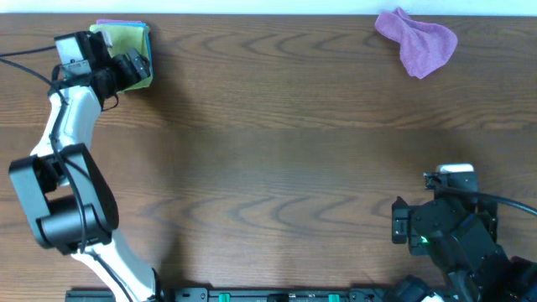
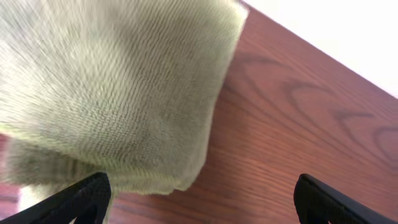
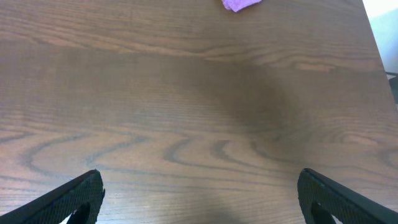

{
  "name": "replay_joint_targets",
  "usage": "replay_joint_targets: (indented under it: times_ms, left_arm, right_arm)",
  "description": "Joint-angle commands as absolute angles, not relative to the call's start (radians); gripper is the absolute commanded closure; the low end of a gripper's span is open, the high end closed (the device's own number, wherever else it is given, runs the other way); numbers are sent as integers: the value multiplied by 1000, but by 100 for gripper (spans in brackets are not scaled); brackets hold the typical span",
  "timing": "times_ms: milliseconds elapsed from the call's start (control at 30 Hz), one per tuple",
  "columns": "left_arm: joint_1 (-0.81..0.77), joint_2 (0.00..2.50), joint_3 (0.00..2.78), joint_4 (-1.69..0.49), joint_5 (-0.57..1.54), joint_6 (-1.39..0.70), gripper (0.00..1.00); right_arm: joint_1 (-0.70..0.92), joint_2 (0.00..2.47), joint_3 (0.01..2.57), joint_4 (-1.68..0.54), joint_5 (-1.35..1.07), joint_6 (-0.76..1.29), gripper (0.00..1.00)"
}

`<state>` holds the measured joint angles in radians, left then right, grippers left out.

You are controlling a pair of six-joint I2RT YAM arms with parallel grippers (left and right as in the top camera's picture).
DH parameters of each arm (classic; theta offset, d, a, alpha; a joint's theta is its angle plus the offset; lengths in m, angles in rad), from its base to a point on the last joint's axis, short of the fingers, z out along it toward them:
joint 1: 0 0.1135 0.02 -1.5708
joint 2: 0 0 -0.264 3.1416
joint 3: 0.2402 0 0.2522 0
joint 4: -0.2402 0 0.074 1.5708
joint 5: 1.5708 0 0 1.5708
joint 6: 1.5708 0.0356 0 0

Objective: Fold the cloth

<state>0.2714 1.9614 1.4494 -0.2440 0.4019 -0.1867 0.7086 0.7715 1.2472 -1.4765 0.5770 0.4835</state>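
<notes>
Worryingly, the yellow cloth (image 2: 124, 93) sits at the counter's (image 1: 277, 151) far edge, so the spread, empty left gripper (image 2: 202, 196) could nudge it off.

overhead: top-down, far | left wrist: close, yellow cloth (image 2: 112, 93) | right wrist: low, purple cloth (image 3: 239, 4) (both overhead too)

Glowing soft and even over the table (image 1: 277, 126), casting only a faint shadow mid-wood; blurring the yellow-green cloth (image 2: 112, 87) near the left wrist lens, blowing out white beyond the table edge.
</notes>
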Motion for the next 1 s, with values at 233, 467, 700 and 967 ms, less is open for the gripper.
replay_joint_targets:
  times_ms: [233,467,700,967]
  left_arm:
    - [276,1776,1475,-391,455,-137,5]
    - [274,1805,1475,-208,472,-139,94]
    - [265,1928,1475,-24,429,-240,94]
    - [262,2047,1475,136,394,-342,95]
  right_arm:
    - [704,773,1247,-1477,594,493,1]
    - [704,773,1247,-1477,594,493,1]
    - [704,773,1247,-1477,594,493,1]
    - [704,773,1247,-1477,594,493,1]
